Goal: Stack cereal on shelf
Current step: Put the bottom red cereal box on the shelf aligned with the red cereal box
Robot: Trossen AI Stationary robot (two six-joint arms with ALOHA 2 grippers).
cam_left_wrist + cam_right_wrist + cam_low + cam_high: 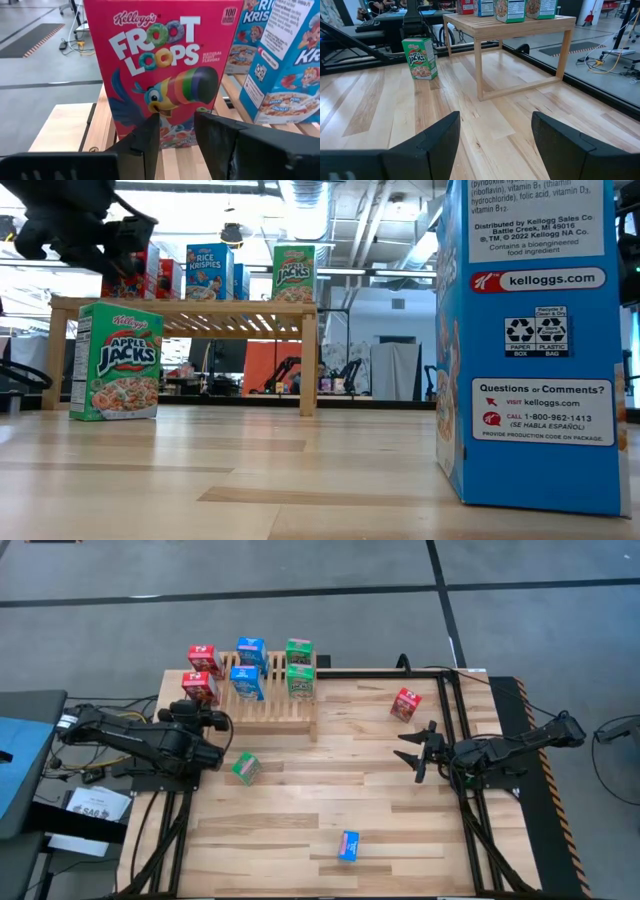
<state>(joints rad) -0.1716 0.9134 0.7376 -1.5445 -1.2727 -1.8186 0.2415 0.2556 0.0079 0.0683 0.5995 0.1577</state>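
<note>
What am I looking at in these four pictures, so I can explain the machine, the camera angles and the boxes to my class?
Two dark robot arms work at a wooden table. One picture looks straight down, one looks level across the tabletop, and two come from cameras on the wrists. Six cereal boxes stand on the slatted shelf. Three remain on the table: a green box, a red box and a blue box. The left gripper is partly open, empty, facing a red Froot Loops box on the shelf. The right gripper is open and holds nothing.
</note>
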